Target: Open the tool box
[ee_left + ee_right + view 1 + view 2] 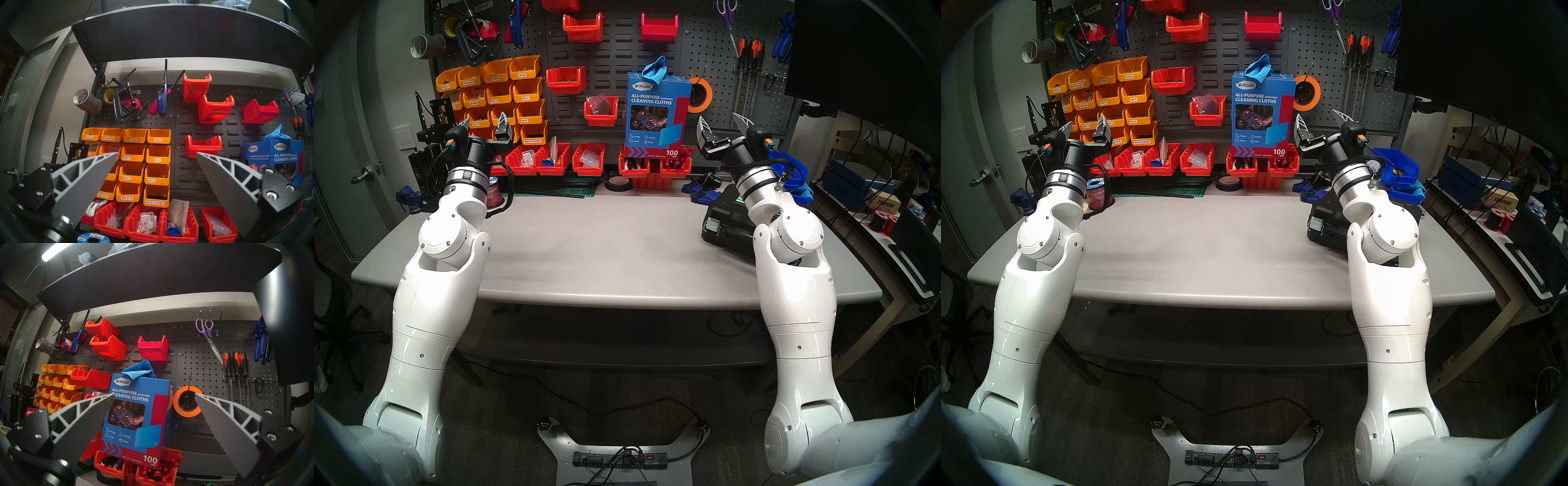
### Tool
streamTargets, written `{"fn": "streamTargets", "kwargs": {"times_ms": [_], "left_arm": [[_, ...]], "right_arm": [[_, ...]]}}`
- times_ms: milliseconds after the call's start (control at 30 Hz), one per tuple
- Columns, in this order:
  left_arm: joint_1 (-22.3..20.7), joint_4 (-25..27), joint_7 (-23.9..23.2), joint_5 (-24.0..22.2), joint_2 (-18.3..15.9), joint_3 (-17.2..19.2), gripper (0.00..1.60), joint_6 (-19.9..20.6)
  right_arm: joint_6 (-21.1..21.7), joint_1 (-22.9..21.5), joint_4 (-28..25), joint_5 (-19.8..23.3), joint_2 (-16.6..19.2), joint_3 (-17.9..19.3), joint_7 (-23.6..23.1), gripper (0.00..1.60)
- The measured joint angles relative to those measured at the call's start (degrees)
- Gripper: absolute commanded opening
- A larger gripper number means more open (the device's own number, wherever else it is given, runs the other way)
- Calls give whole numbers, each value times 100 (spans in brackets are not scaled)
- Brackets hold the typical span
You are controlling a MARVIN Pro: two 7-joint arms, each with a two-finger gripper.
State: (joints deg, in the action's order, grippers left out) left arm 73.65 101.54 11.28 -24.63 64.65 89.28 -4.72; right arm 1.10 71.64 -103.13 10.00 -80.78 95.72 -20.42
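The tool box (726,217), a black hard-plastic case, lies shut at the right side of the grey table (602,251). A silver latch (711,226) shows on its near-left face, and my right arm hides most of the lid. The same tool box (1327,217) appears in the other head view. My right gripper (719,118) is raised above and behind the case, open and empty, facing the pegboard. My left gripper (483,120) is raised over the table's far left, open and empty. In the wrist views, the left gripper (156,152) and right gripper (154,394) each show spread fingers with nothing between them.
A blue cleaning-cloths box (656,112) stands on red bins (551,159) along the back edge. A black tape roll (618,183), blue clamps (700,193) and blue bins (789,169) sit near the case. A red wire spool (493,195) is behind my left wrist.
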Motion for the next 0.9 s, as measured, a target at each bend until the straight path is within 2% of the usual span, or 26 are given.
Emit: {"fn": "streamTargets", "kwargs": {"times_ms": [267, 600, 733, 900], "left_arm": [[2, -1, 0, 0, -3, -1, 160, 0], [4, -2, 0, -1, -7, -1, 160, 0], [4, -2, 0, -1, -8, -1, 160, 0], [5, -2, 0, -1, -9, -2, 160, 0]], "right_arm": [[404, 414, -559, 191, 394, 521, -556, 160], [1330, 1183, -1184, 402, 956, 1365, -1675, 160], [1601, 1505, -1316, 387, 1132, 1618, -2160, 160], [1720, 1852, -1464, 215, 1307, 1894, -2678, 160]]}}
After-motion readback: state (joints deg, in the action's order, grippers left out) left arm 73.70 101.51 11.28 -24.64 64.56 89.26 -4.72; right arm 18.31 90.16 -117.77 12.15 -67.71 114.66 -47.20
